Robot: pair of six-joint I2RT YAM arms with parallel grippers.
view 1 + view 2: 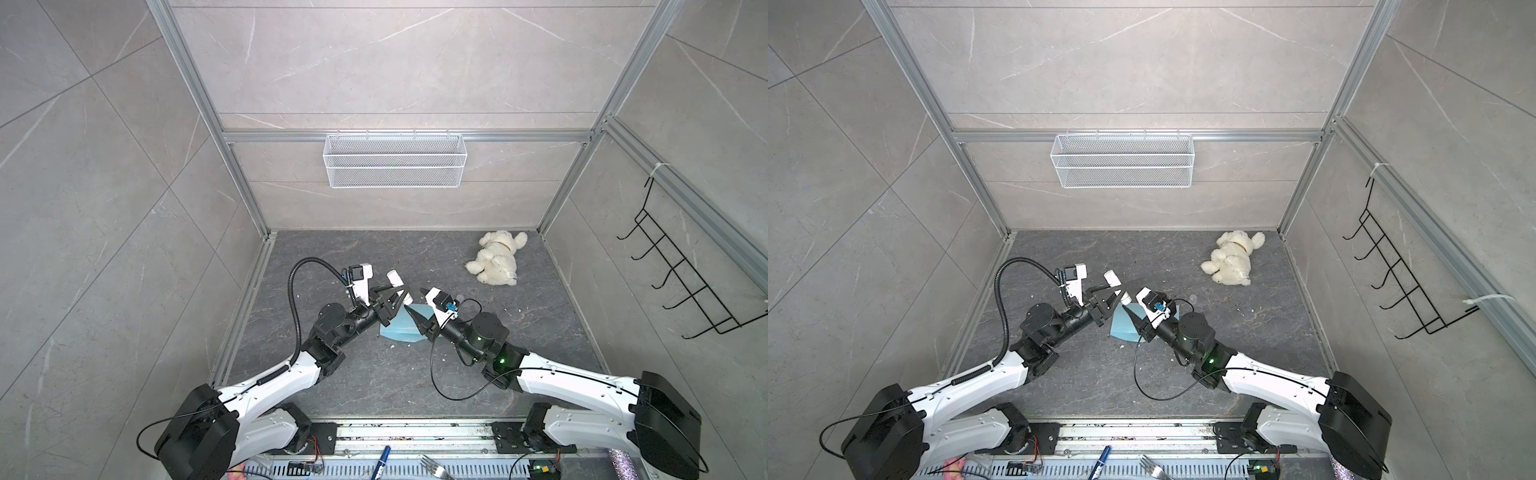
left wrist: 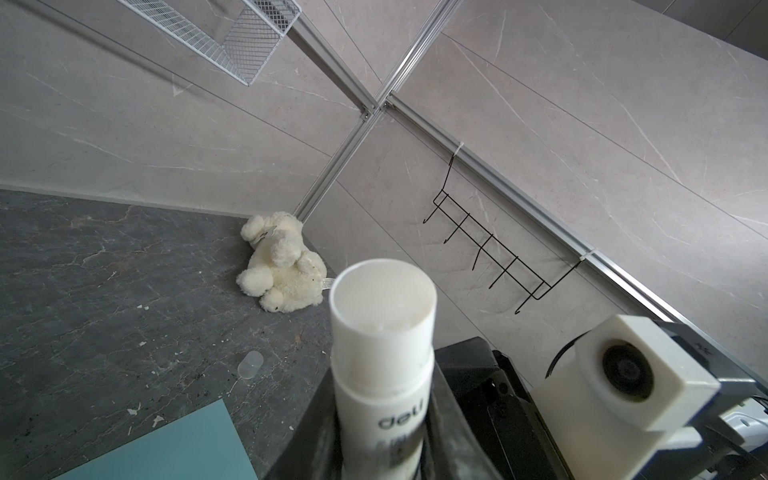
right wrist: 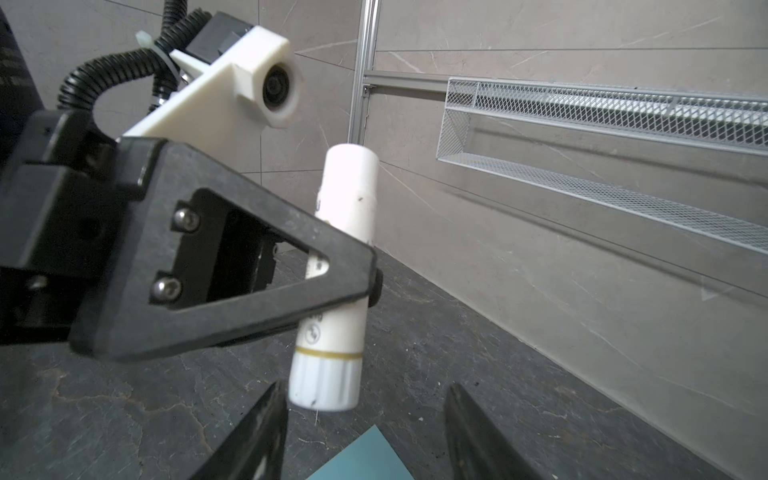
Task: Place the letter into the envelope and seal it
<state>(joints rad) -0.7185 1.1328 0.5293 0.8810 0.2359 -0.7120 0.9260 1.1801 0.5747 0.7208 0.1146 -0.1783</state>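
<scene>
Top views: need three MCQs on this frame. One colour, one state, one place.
1. What colour is the envelope?
A. tan
B. light blue
C. white

2. What state is the left tool in?
A. open and empty
B. shut on the glue stick
C. shut on the envelope

3. Where does the bear lie?
A. at the far right corner of the table
B. on the envelope
C. in the left tool

Answers:
1 B: both top views show light blue paper on the table.
2 B: the right wrist view shows it clamped around the white stick.
3 A: both top views show it near where the back and right walls meet.
</scene>
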